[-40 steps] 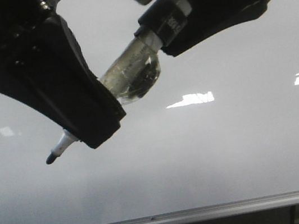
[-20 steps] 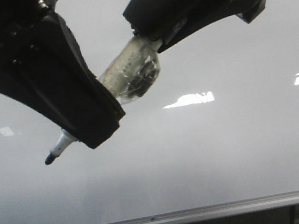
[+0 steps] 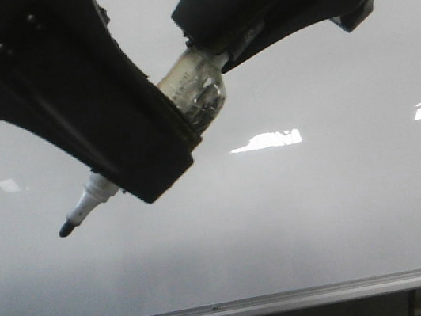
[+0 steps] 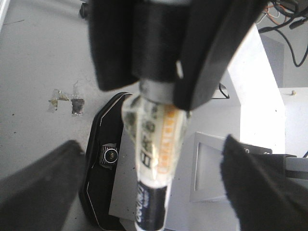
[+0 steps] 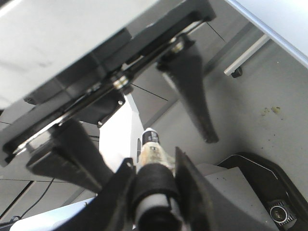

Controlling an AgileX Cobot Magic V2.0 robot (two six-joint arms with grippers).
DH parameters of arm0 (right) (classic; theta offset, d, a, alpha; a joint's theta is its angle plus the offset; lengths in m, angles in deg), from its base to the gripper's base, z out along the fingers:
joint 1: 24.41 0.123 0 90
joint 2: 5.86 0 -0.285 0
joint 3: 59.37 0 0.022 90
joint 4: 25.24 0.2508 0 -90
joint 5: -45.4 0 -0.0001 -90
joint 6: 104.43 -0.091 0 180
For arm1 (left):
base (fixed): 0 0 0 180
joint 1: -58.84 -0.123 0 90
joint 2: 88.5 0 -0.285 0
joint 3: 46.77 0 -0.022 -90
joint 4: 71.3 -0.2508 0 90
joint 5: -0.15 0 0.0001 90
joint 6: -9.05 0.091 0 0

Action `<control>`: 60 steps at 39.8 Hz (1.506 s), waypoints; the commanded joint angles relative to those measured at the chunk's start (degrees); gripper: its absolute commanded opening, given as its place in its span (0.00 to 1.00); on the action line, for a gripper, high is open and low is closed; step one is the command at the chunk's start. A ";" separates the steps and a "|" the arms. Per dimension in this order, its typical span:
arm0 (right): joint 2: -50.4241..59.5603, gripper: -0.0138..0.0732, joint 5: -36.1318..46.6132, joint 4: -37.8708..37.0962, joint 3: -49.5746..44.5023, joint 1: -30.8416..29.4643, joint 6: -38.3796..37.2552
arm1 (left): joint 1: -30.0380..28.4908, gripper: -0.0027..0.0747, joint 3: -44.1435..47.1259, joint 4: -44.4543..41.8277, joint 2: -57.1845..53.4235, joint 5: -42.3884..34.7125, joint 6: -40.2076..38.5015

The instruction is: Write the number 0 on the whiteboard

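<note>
The whiteboard fills the front view, glossy and bare where it shows; the number 0 is out of view. A marker with a clear taped middle slants down to the left, its black tip well clear of the board's surface. My right gripper is shut on the marker's black rear end. My left gripper stands open around the barrel, with its fingers wide apart and not touching it. From the front, the left finger hides the marker's lower barrel.
A silver rail runs along the board's lower edge. Bright light reflections lie on the board to the right. Below, the wrist views show the grey floor and the robot's black base.
The right gripper came over the marker's rear end and shut on it. The left gripper's fingers then spread open and loom larger. The marker tip sank slightly.
</note>
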 commanded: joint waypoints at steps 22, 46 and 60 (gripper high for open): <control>2.17 0.08 -0.81 -34.63 8.52 -4.46 -23.89 | 0.37 0.47 -1.68 3.55 -2.39 0.88 -0.07; 2.94 0.09 8.98 -54.65 25.31 -7.94 -38.73 | 0.37 0.01 -1.68 3.55 -2.39 0.77 -0.07; -10.92 0.09 -3.67 -56.71 50.21 -7.94 -40.09 | 0.37 0.01 -1.68 3.55 -2.39 0.77 -0.07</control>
